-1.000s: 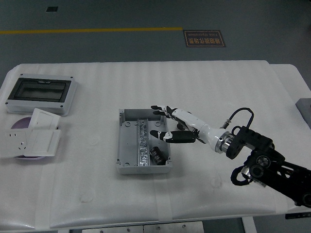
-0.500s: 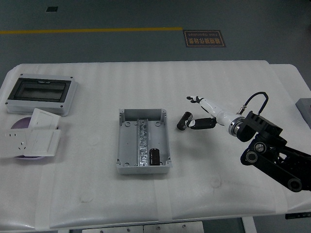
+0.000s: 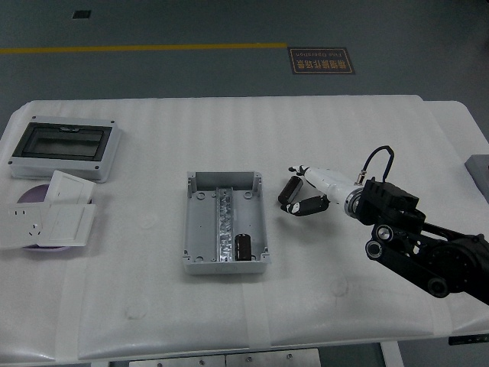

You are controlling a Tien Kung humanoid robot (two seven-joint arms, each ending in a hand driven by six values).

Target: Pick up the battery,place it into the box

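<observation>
Our right hand, white with black fingertips, reached in from the right and curled its fingers around a small black cylindrical battery, which sat on the white table just beside the right wall of the open grey plastic box. We judged the grip as closing but could not be sure it was firm. The battery's long axis ran roughly from near-left to far-right, tilted, and it lay at the hand's left tip, between hand and box. A second black cylindrical battery already lay inside the box, near its front right corner. Our left hand was out of view, so the carry leftward fell to the right.
</observation>
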